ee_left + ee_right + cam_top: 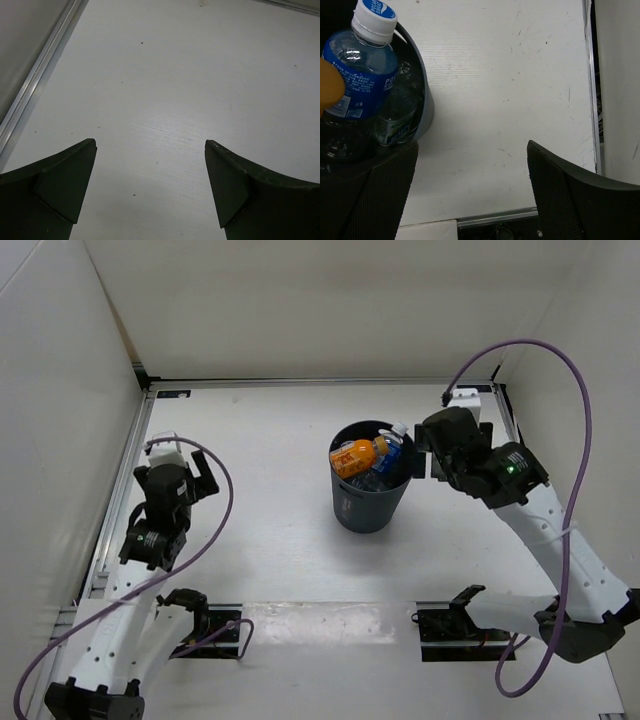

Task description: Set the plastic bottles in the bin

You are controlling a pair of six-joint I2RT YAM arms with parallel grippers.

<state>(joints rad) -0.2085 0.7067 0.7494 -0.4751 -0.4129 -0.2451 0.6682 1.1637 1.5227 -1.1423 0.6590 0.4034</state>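
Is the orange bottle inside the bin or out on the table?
Inside. The orange bottle lies tipped within the rim of the bin, beside a blue-labelled bottle.

The orange bottle (329, 87) is blurred and cropped at the left edge; clear bottles (377, 480) deep in the bin (365, 512) blend, perhaps two.

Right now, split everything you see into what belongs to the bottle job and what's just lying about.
Job:
bin
orange bottle, inside the bin
blue-labelled bottle, inside the bin
right pincer, open beside the bin

Just there:
purple cables
metal rail along the table edge
left pincer, open, away from the bin
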